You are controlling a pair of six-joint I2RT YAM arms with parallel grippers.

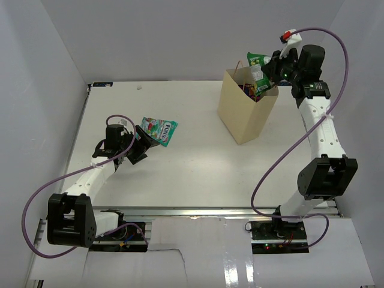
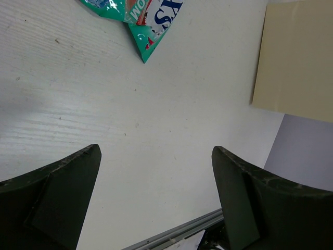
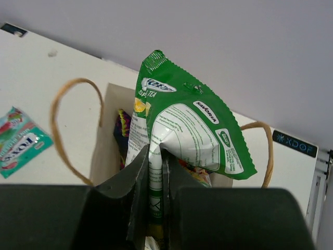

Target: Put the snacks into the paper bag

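Note:
The beige paper bag [image 1: 246, 114] stands upright at the back right of the table, its mouth open. My right gripper [image 1: 268, 75] is shut on a green pouch [image 1: 258, 67] and holds it above the bag's mouth. In the right wrist view the green pouch [image 3: 182, 130] is pinched between my fingers over the bag [image 3: 106, 151], with purple and coloured packets inside. A teal pouch [image 1: 159, 130] lies on the table at the left. My left gripper [image 1: 142, 146] is open and empty just near of it; the teal pouch [image 2: 140, 15] shows at the top of the left wrist view.
White walls enclose the table on the left, back and right. The bag's two looped handles [image 3: 62, 125] stand up on either side of the pouch. The bag's side [image 2: 296, 57] shows at the right of the left wrist view. The table's front rail [image 1: 198, 211] runs along the near edge.

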